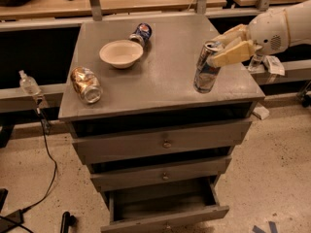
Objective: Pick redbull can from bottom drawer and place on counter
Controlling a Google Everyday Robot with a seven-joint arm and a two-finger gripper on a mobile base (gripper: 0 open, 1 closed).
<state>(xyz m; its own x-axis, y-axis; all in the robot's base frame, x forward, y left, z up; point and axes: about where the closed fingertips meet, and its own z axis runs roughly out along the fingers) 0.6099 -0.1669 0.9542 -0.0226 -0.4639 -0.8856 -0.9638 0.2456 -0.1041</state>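
The redbull can (206,69) is slim, blue and silver, and tilts slightly at the right side of the grey counter (165,76). My gripper (224,47) comes in from the right and is shut on the can's upper part. I cannot tell whether the can's base touches the counter top. The bottom drawer (165,205) is pulled open below the two wider drawers, and its inside looks empty.
A white bowl (121,53) stands at the back left of the counter. A blue can (141,33) lies behind it. A gold-brown can (86,84) lies near the left front edge. Tan tables stand behind. A cable runs on the floor at left.
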